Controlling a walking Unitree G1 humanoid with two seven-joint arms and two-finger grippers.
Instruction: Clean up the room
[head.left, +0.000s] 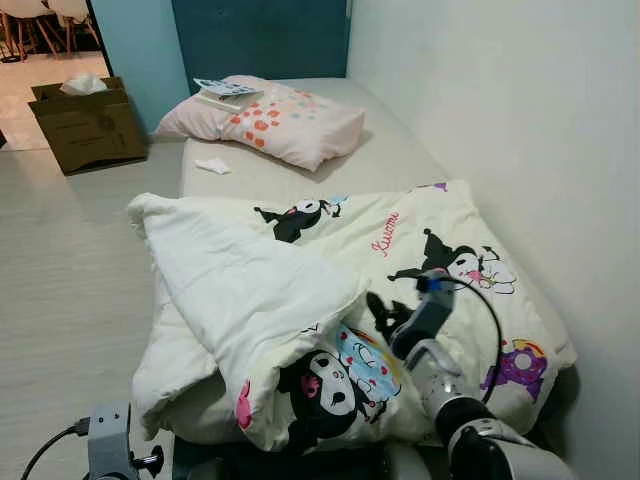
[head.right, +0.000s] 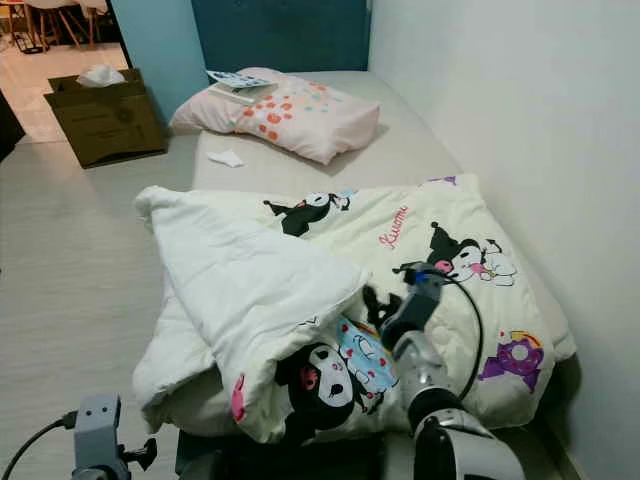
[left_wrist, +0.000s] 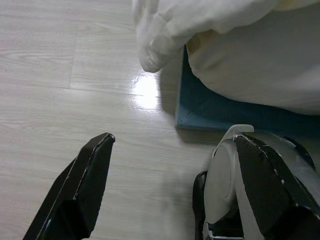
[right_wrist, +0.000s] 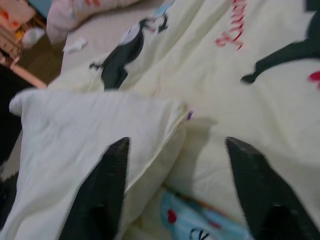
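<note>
A cream duvet (head.left: 250, 280) with black cartoon prints lies crumpled across the near half of the bed (head.left: 400, 160), one corner folded back to show its white underside. My right gripper (head.left: 380, 312) hovers just above the duvet at the edge of that folded flap. In the right wrist view its fingers (right_wrist: 102, 190) stand wide apart, with the flap's edge (right_wrist: 165, 130) below them and nothing held. My left arm (head.left: 108, 440) hangs low beside the bed. The left gripper (left_wrist: 175, 140) is open over the floor.
A pink spotted pillow (head.left: 290, 125) with a magazine (head.left: 225, 88) on it lies at the bed's head. A white scrap (head.left: 212, 166) rests on the sheet. A cardboard box (head.left: 90, 125) stands on the wood floor (head.left: 70, 280). The white wall (head.left: 520, 120) runs along the bed's right side.
</note>
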